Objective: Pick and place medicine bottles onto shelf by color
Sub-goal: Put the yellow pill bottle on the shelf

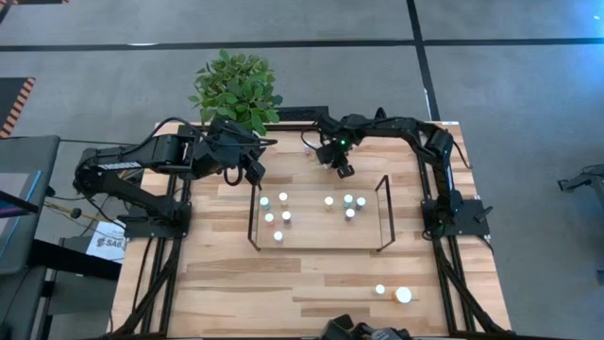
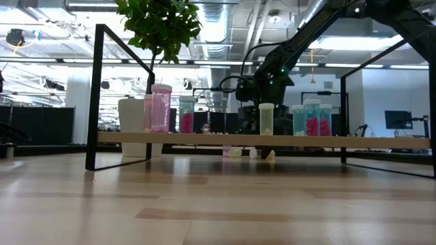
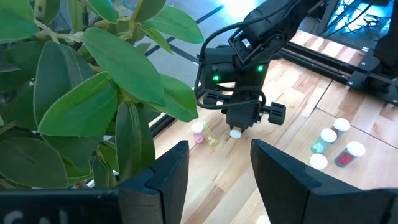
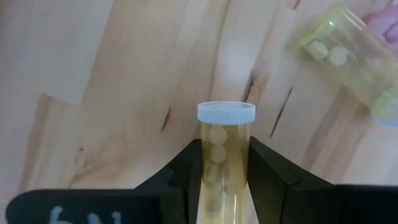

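Two bottles (image 3: pixel 204 135) beside right tool (image 3: pixel 236 132), plant (image 1: pixel 236 88) behind

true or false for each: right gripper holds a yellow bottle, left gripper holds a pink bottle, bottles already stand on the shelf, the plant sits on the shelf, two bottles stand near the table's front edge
1. The right gripper holds a yellow bottle. True.
2. The left gripper holds a pink bottle. False: it is open and empty, beside the plant.
3. Bottles already stand on the shelf. True.
4. The plant sits on the shelf. False: it stands at the table's far edge, behind the shelf.
5. Two bottles stand near the table's front edge. True: a small bottle and a wider bottle.
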